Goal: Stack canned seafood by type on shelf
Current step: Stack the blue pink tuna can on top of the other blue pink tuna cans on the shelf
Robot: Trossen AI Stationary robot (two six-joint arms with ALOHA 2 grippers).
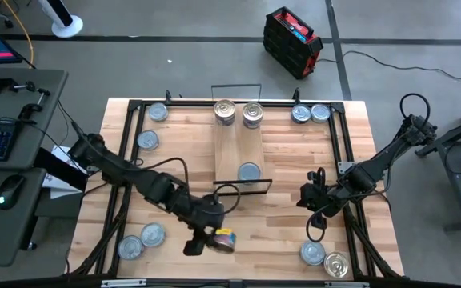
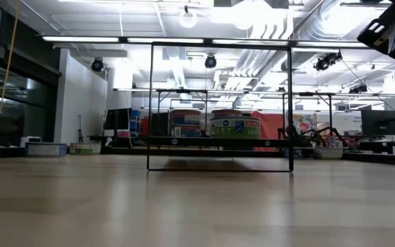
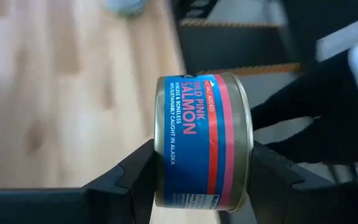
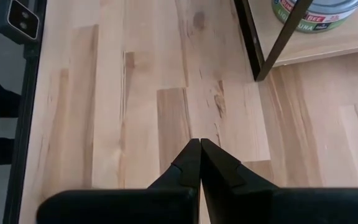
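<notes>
left tool (image 3: pixel 201 171) grips one salmon tin (image 3: pixel 201 140); right tool (image 4: pixel 200 163) shut, empty; two tin stacks and a single tin on shelf (image 1: pixel 238 148).

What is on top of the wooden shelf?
The shelf carries two tin stacks at its far end and one blue-grey tin near the front. Lower tins' lids are covered.

High cam straight down, low cam table-level; both share shelf (image 1: pixel 238 148).
</notes>
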